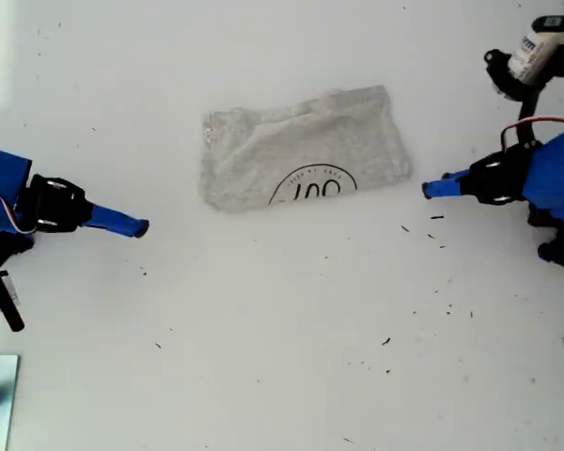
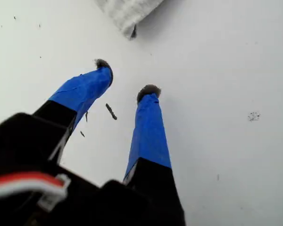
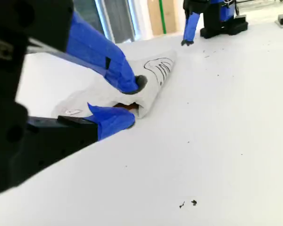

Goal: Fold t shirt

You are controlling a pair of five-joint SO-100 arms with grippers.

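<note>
T shirt (image 1: 301, 150) lies flat on the table (image 1: 282, 357), about mid-width and nearer the table edge at the exterior view's top. It's already folded to a rough rectangle, grey body up, w/ half of the black round print showing along the fold nearer the cameras' side. A sliver of orange peeks out at one end in the second wrist view.

My first gripper (image 2: 126, 77) is released, jaws apart w/ nothing between them. It sits low over bare table, just short of the shirt corner at the exterior view's right. My second gripper (image 3: 134, 101) is likewise spread and empty, aimed at the opposite end. The exterior view shows a gap of bare table between it and the cloth.

Handling, as a guess: light, soft, limp knit w/ no stiffness, so it'll sag and drag rather than hold shape. Layers are stacked, so a shallow pinch prob. lifts only the top ply and undoes the fold. Smooth table means the bundle may slide when nudged. Best hold looks like the end corners, one jaw slid under all layers, both ends taken together.
</note>
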